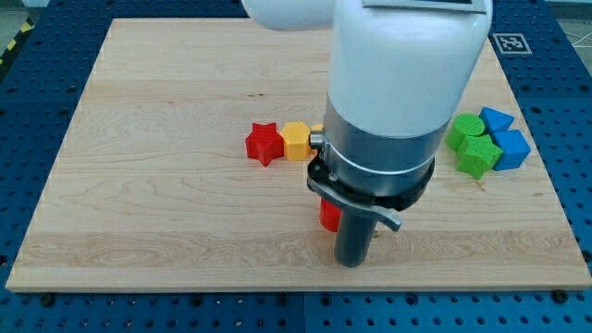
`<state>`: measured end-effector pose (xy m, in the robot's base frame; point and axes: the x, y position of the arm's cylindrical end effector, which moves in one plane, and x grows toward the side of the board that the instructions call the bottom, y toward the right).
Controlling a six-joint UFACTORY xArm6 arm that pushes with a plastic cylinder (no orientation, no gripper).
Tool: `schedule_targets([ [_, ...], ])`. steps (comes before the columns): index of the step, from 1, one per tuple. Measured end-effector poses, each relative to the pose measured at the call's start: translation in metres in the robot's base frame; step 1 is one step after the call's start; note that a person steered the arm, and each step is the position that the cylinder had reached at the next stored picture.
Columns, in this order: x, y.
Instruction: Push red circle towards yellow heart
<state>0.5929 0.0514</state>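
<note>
A red block (328,216), mostly hidden by my arm so its shape cannot be made out, lies just below the board's middle. My tip (352,264) touches the board just right of and below it, close against it. A yellow block (296,141) sits above and to the left, next to a red star (264,143). A sliver of a second yellow block (316,129) shows at the arm's edge; the rest is hidden. I cannot tell which yellow block is the heart.
Two green blocks (467,130) (481,156) and two blue blocks (497,120) (511,149) cluster at the view's right. The wooden board (157,213) lies on a blue perforated table. My white arm body covers the board's upper middle.
</note>
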Motion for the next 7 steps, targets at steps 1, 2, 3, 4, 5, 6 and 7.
schedule_targets([
  [1, -0.033, 0.000],
  [2, -0.049, 0.000],
  [3, -0.045, 0.001],
  [4, -0.024, 0.001],
  [5, -0.017, -0.013],
  [6, -0.029, -0.036],
  [7, -0.051, -0.042],
])
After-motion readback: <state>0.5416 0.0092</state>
